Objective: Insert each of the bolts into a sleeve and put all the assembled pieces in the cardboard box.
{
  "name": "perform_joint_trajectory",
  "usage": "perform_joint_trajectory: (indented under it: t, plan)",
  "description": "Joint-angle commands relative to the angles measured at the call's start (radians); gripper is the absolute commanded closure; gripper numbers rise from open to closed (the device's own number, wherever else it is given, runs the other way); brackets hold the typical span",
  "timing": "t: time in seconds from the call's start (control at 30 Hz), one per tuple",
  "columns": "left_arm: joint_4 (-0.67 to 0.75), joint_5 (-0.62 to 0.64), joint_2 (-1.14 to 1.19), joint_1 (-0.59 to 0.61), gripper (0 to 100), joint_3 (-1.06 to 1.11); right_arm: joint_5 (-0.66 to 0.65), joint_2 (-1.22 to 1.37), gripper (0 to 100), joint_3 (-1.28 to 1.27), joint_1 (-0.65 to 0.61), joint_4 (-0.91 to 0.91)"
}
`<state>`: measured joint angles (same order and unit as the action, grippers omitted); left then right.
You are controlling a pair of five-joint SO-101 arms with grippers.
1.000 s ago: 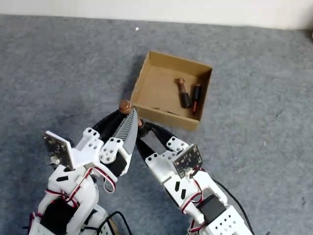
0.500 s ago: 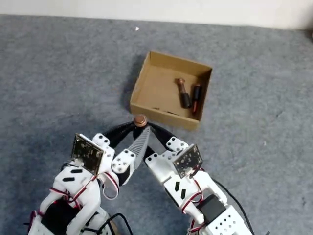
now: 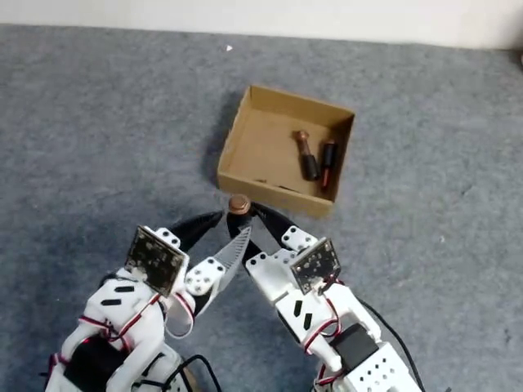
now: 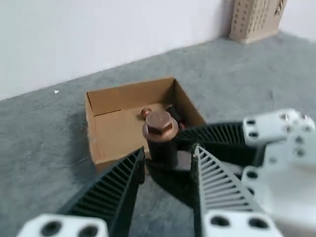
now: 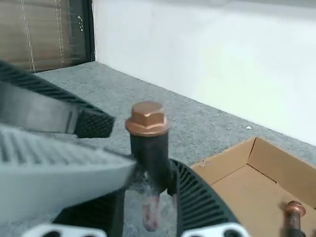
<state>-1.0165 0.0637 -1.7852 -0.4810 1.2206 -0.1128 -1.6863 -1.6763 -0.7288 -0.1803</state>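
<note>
Progress is looking well along: two assembled pieces are already lying side by side inside the cardboard box, close to one of its side walls. You are working on a third. Your right gripper is clamping the dark sleeve upright. The copper bolt is sitting in it, with its hex head resting on the sleeve's top and its tip poking out underneath. Your left gripper is standing open, its ribbed fingers spread on either side of the sleeve and, as far as I can judge, not pressing on it. You are holding this piece above the grey carpet, just outside the box's near wall. The insertion is looking finished to me. What you are left with is getting the left gripper out of the way, carrying the piece over the near wall, and letting it go beside the other two.
</note>
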Motion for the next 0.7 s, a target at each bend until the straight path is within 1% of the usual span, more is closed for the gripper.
perform_joint_trajectory:
  t: [0.0, 0.13, 0.23, 0.37, 0.5, 0.6, 0.67]
  plan:
    - [-0.075, -0.103, -0.001, 0.005, 82, -0.079, -0.008, -0.013, 99.3, -0.125, 0.019, -0.031]
    - [-0.08, -0.112, -0.002, 0.022, 83, -0.079, -0.008, -0.015, 99.3, -0.125, 0.042, -0.061]
    - [-0.075, -0.114, -0.002, 0.084, 83, -0.079, -0.008, -0.015, 99.3, -0.125, 0.093, -0.067]
    - [-0.08, -0.114, -0.002, 0.162, 83, -0.064, -0.008, -0.012, 99.3, -0.125, 0.122, -0.067]
    - [-0.075, -0.114, -0.002, 0.283, 83, -0.004, -0.008, -0.008, 99.3, -0.125, 0.122, -0.093]
    - [-0.074, -0.114, -0.002, 0.386, 83, 0.084, -0.008, -0.013, 99.2, -0.124, 0.116, -0.13]
    - [-0.044, -0.114, -0.002, 0.427, 83, 0.148, -0.008, -0.012, 99.2, -0.124, 0.117, -0.131]
